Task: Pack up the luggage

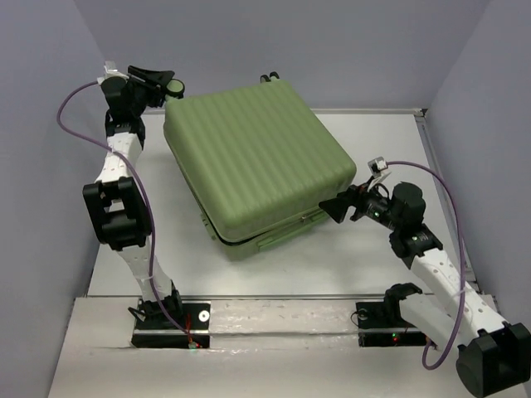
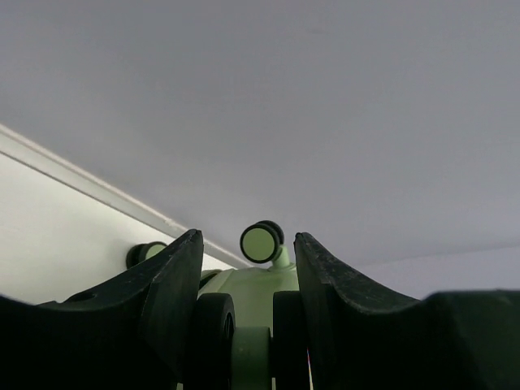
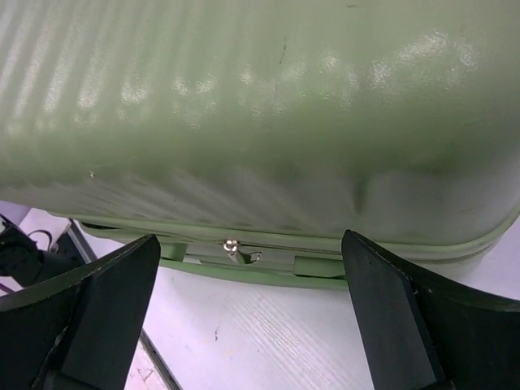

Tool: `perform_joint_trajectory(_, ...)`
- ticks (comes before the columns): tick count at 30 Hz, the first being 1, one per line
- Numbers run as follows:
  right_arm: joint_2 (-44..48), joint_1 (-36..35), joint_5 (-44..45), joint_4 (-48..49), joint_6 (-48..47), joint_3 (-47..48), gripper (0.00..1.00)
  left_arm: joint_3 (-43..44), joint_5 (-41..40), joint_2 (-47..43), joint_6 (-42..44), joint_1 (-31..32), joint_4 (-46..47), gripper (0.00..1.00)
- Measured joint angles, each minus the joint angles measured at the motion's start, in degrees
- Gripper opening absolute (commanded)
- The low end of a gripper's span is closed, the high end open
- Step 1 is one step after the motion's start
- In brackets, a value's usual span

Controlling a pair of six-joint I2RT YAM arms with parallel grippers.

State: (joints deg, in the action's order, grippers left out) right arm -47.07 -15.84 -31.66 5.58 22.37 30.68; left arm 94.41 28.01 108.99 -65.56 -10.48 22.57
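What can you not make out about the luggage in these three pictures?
- Contents of the luggage: every view; it lies closed.
- Its wheels: top view; the luggage itself hides all but those at the far edge and far left corner.
- Most of the luggage: left wrist view; the left gripper blocks the lower frame.
- Ends of the luggage: right wrist view; cut off by the frame edges.

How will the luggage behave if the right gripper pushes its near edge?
Luggage probably slides rather than rolls: it lies flat, wheels pointing sideways. Ribbed and hard-looking, it should stay stiff; the lid, closed, should stay put.
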Motion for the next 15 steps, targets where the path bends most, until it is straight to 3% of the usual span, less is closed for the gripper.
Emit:
perform_joint_trajectory(5,2.4,0.0,2.0,-1.5,0.1,0.0,0.95,-5.1,-0.9,-0.1,1.6,-0.3,-1.0,0.06)
perform_joint_trajectory(8,4.3,-0.1,2.9,-3.0,0.0,0.0,0.77,-8.7,-1.3,-0.1,2.5,-1.4,-1.7,0.06)
perform_joint_trajectory(9,5.1,-0.1,3.3,-3.7,-0.2,0.0,0.61,-9.5,-1.2,-0.1,2.9,-1.7,-2.0,0.06)
perform_joint_trajectory(10,5.4,-0.3,3.6,-4.0,-0.1,0.0,0.56,-10.3,-1.2,-0.1,3.3,-2.0,-2.4,0.07)
perform_joint_trajectory(13,5.1,-1.9,4.3,-4.3,-0.1,0.0,0.49,-10.8,-1.0,-0.1,4.4,-2.3,-3.6,0.31)
perform_joint_trajectory(15,4.5,-4.3,5.2,-4.6,-0.1,-0.5,0.45,-10.8,-1.0,-0.1,5.4,-2.4,-3.9,0.54)
